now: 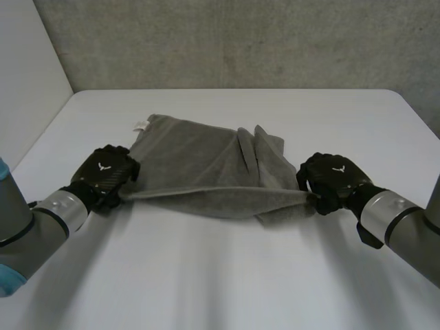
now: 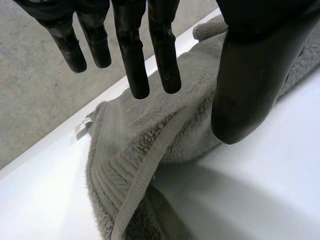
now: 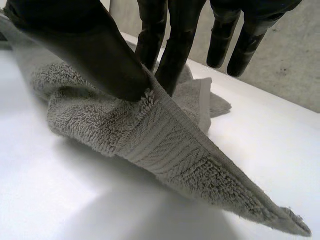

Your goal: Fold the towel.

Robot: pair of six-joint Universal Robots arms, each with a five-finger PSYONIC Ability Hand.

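Left hand, right hand, towel between

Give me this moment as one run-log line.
towel: near edge raised | left hand: at near-left corner, fingers straight | right hand: pinching hem by near-right corner | fold: not done

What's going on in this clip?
Two robot arms are handling a grey towel on a white table. The right robot hand pinches the towel's near right corner, and the left robot hand is at its near left corner. The near edge is raised and stretched between them. The rest lies rumpled on the table, not yet neatly folded.
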